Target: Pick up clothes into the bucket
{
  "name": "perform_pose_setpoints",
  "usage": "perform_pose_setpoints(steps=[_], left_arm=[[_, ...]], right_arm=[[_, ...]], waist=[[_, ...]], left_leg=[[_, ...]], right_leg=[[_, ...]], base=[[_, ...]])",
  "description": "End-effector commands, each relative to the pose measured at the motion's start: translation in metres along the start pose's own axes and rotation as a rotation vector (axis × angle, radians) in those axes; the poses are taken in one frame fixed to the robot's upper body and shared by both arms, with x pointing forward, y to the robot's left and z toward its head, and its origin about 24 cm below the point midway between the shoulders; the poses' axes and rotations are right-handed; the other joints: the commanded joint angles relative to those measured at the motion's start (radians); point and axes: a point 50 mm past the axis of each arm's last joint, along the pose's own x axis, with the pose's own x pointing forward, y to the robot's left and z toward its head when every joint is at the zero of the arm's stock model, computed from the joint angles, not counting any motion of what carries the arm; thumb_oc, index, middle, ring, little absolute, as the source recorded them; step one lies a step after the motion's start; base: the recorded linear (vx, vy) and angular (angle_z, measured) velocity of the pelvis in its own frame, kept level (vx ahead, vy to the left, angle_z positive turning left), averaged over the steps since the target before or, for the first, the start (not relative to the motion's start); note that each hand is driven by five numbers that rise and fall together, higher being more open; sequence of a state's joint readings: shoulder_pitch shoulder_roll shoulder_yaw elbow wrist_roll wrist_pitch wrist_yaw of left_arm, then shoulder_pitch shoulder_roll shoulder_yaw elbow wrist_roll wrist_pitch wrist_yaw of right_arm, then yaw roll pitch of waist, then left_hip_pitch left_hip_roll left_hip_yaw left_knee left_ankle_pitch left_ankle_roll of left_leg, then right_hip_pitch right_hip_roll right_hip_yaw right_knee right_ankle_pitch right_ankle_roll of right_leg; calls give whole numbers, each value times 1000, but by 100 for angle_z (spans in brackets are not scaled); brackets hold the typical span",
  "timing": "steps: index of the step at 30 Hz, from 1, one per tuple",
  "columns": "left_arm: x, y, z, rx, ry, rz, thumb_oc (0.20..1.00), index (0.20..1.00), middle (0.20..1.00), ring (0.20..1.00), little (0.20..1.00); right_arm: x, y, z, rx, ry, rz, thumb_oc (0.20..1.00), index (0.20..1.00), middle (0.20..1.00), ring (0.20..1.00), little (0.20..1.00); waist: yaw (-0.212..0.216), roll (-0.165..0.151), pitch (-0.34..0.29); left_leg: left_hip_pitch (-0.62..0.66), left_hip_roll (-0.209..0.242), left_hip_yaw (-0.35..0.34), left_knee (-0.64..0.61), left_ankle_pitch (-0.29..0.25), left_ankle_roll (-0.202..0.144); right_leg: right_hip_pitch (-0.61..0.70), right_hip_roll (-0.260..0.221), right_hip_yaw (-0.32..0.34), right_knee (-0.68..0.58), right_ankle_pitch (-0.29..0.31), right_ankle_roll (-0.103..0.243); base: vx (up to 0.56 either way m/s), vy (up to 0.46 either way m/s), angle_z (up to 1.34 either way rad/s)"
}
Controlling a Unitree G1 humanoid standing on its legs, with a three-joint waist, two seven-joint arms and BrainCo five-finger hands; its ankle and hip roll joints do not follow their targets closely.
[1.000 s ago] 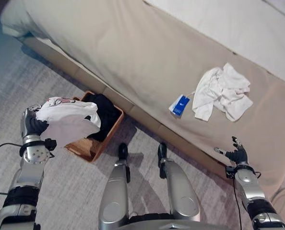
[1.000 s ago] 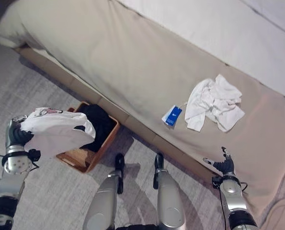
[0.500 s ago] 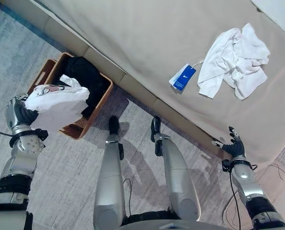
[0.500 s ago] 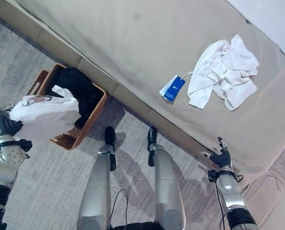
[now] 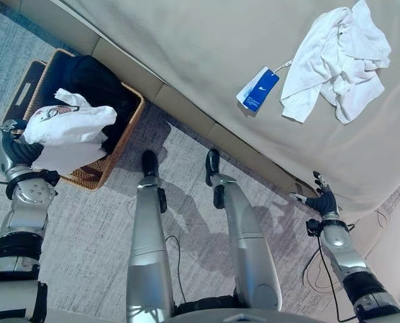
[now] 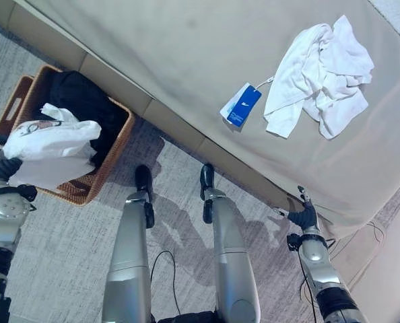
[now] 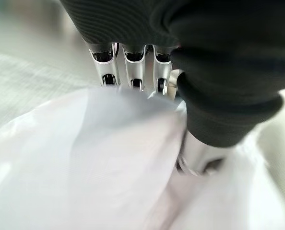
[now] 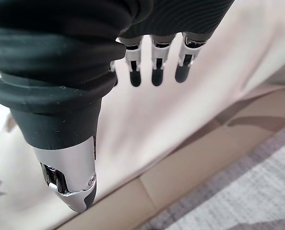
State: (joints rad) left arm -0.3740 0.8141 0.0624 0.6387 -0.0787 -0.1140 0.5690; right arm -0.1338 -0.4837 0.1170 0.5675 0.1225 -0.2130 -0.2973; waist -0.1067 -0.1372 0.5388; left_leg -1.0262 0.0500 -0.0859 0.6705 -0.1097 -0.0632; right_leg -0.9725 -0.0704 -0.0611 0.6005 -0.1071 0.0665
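While gripping white garment [image 5: 69, 131], left hand [image 5: 11, 151] lowered

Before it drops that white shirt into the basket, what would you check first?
1. White crumpled shirt gripped by the left robot hand: ok.
2. Shirt over the brown woven rectangular basket: ok, though part hangs over the near rim.
3. Room in the basket: cannot tell; a black garment already lies inside.
4. Right robot hand free, fingers relaxed beside the beige bed: ok.
5. All clothes collected: not ok; a white crumpled garment with a blue tag lies on the bed.
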Motion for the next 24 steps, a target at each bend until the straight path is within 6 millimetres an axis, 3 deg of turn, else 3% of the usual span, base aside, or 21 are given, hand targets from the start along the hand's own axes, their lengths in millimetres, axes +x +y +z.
perform_pose_setpoints(steps=[1,7,14,20,21,22,23,24], left_arm=[[11,26,-4,-61,57,150,1000,1000,1000,1000,1000],[10,36,-9,-12,71,194,1000,1000,1000,1000,1000],[5,45,-23,52,107,221,1000,1000,1000,1000,1000],[-17,31,-36,-101,171,253,1000,1000,1000,1000,1000],[-28,21,-34,-187,167,265,1000,1000,1000,1000,1000],[-28,21,-35,-187,168,265,1000,1000,1000,1000,1000],[-45,6,-30,-329,162,267,1000,1000,1000,1000,1000],[-49,0,-22,-388,141,276,1000,1000,1000,1000,1000]], right_arm=[[-1,-2,4,22,-22,-22,1000,1000,1000,1000,1000],[0,-2,12,14,-55,-22,1000,1000,1000,1000,1000],[0,-1,13,2,-62,-14,1000,1000,1000,1000,1000],[0,-3,22,55,-101,-62,1000,1000,1000,1000,1000],[1,-5,34,96,-154,-97,1000,1000,1000,1000,1000],[1,-6,34,94,-153,-98,1000,1000,1000,1000,1000],[1,-11,49,105,-230,-147,1000,1000,1000,1000,1000],[3,-15,58,117,-268,-177,1000,1000,1000,1000,1000]], waist=[[3,-31,-19],[3,-35,-19],[16,-2,-19],[29,38,-19],[34,49,-19],[34,50,-19],[38,65,-19],[37,69,-19]], left_leg=[[42,-24,3,48,-94,53],[65,-22,7,26,-93,56],[122,-39,20,-30,-76,58],[176,-58,28,-104,-44,55],[200,-63,33,-132,-33,54],[202,-64,34,-134,-33,54],[226,-73,36,-159,-23,54],[212,-80,44,-178,16,55]], right_leg=[[62,-37,-6,-83,50,65],[82,-35,-1,-113,59,65],[120,-52,6,-123,53,64],[159,-73,5,-144,58,62],[170,-78,7,-148,56,61],[171,-78,7,-149,57,61],[183,-87,11,-147,52,58],[167,-95,7,-158,81,51]], base=[[14,13,-3],[6,7,-5],[-2,8,-2],[-8,6,7],[-3,6,5],[0,0,0],[-77,4,-1],[-2,-2,6]])
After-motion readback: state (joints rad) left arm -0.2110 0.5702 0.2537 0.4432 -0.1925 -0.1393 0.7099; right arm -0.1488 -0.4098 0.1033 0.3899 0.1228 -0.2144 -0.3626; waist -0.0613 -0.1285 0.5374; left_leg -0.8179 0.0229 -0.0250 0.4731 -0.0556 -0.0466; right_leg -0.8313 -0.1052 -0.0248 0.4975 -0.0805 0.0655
